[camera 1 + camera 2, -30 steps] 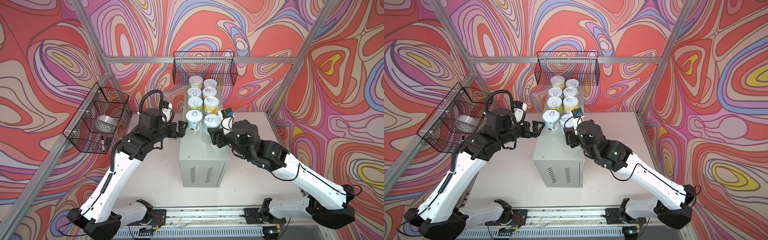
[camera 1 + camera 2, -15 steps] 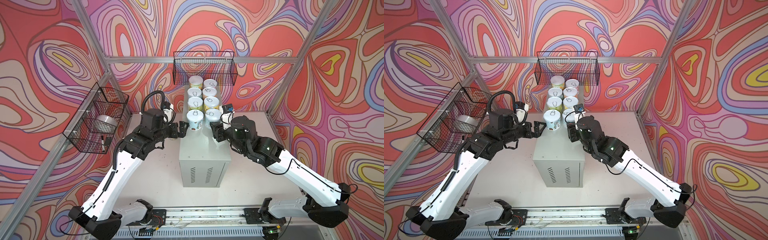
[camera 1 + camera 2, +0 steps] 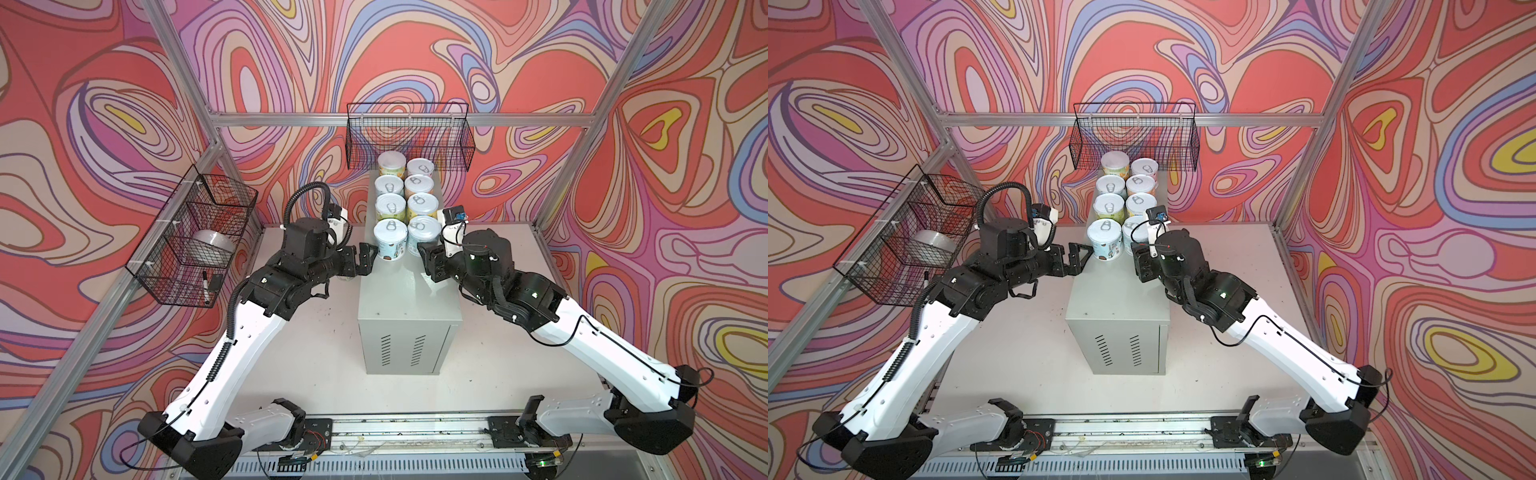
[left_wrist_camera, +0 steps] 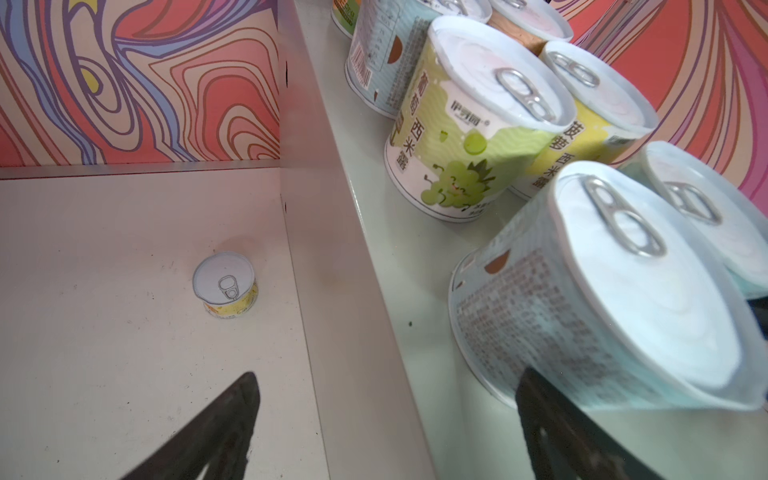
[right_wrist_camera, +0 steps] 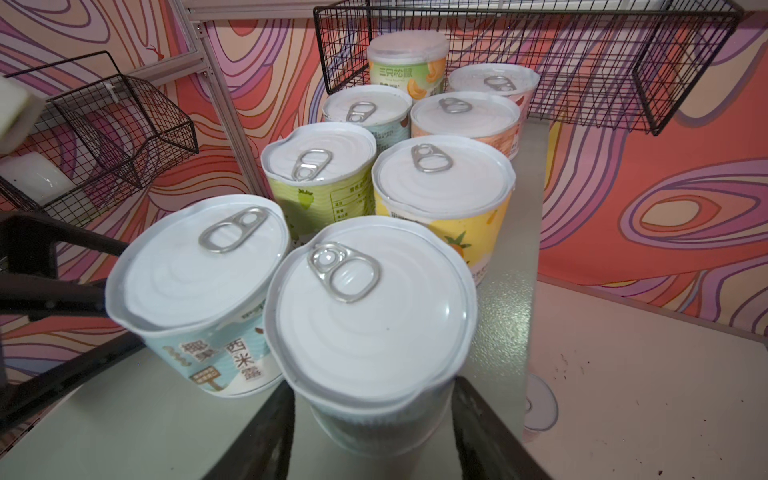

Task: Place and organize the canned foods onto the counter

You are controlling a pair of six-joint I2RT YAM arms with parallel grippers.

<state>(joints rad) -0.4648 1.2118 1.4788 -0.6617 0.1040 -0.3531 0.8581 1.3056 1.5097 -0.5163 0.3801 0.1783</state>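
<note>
Several canned foods stand in two columns on the far half of the grey counter (image 3: 409,299) (image 3: 1117,299). My right gripper (image 3: 424,254) (image 5: 374,386) is shut on the front right pale blue can (image 3: 424,230) (image 5: 370,316), which stands on the counter top. My left gripper (image 3: 369,259) (image 4: 386,415) is open at the counter's left edge. One of its fingers (image 4: 552,419) is against the front left pale blue can (image 3: 390,239) (image 4: 602,299); the other hangs over the table. A yellow can (image 4: 224,286) stands on the table beside the counter.
A black wire basket (image 3: 409,137) hangs on the back wall just above the far cans. A second basket (image 3: 195,237) on the left wall holds a tape roll (image 3: 212,245) and a marker. A round lid (image 5: 540,403) shows on the white table (image 3: 324,353) right of the counter.
My right gripper's jaws narrowed onto the front right can and moved it a little toward the back, level with its neighbour. The left gripper stayed open beside the front left can.
</note>
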